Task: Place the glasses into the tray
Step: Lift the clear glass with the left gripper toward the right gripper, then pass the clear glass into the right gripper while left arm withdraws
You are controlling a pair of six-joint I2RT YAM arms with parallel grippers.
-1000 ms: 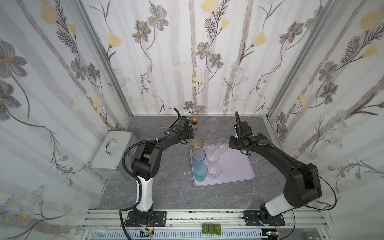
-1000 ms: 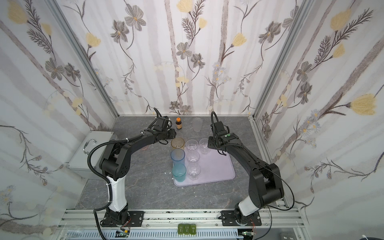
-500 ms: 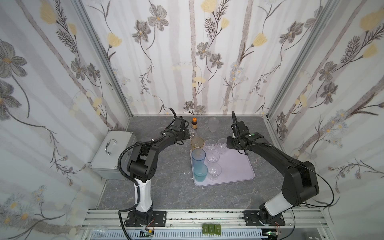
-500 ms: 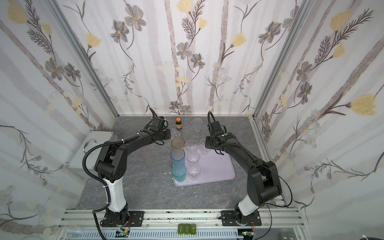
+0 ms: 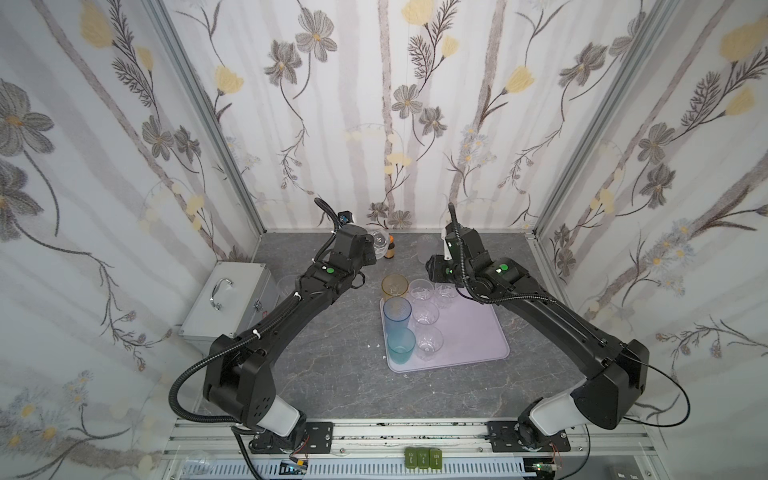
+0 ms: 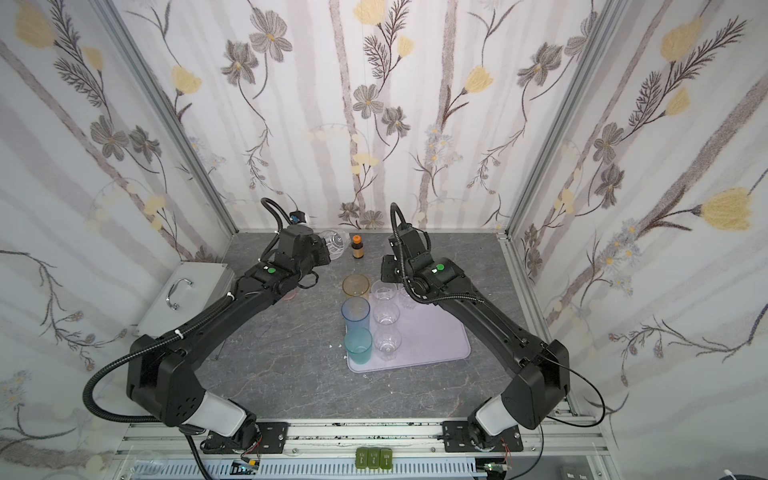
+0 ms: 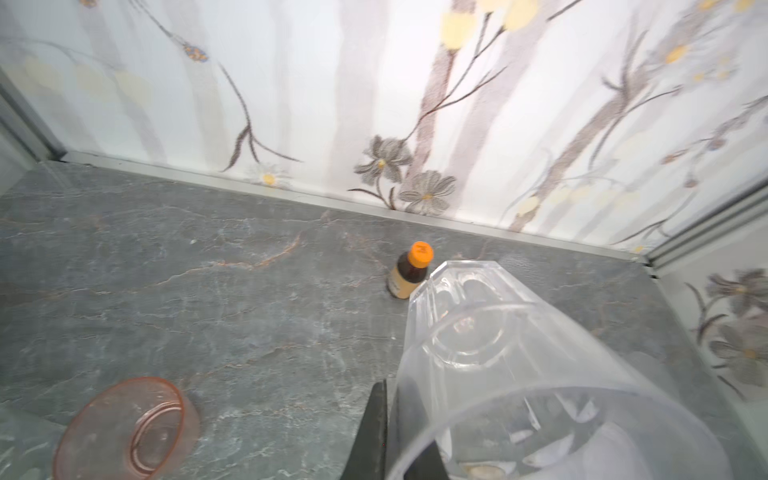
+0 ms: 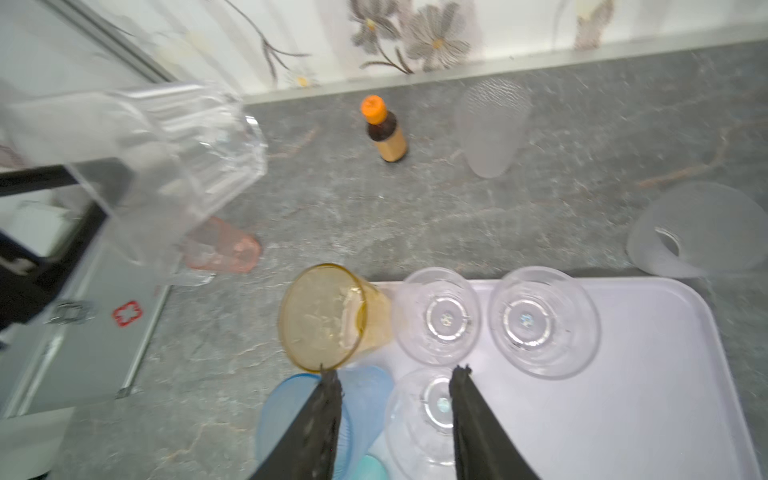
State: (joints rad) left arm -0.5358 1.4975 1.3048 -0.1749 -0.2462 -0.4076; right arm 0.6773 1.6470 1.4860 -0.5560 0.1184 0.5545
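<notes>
The left tool [image 7: 395, 436] is clamped on the rim of a clear faceted glass [image 7: 519, 374], one finger inside the wall and one outside. It holds the glass tilted and clear of the surface [image 7: 208, 291] near the back wall. Just beyond the glass stands a small brown bottle [image 7: 409, 272] with an orange cap. A pink glass [image 7: 124, 428] stands upright on the surface near the left arm, well apart from the tray [image 5: 469, 332]. A silver metal case [image 5: 226, 299] sits at the left edge.

The right tool [image 8: 395, 399] hangs over the far end of the tray with its jaws moderately apart and nothing between them. A clear glass [image 8: 432, 415] stands on the tray right below it, and two more clear glasses [image 8: 440, 318] stand side by side past it. In both top views the lilac tray also carries an amber glass [image 5: 394, 286] at its far left corner. A blue glass [image 5: 397, 313] and a teal glass [image 5: 401, 345] stand in a row toward the near edge, with a fourth clear glass [image 5: 429, 343] beside the teal one.

An upright frosted glass [image 8: 490, 124] stands on the surface near the bottle. A second frosted glass [image 8: 702, 228], blurred in the right wrist view, seems to lie on its side just off the tray's far edge.
</notes>
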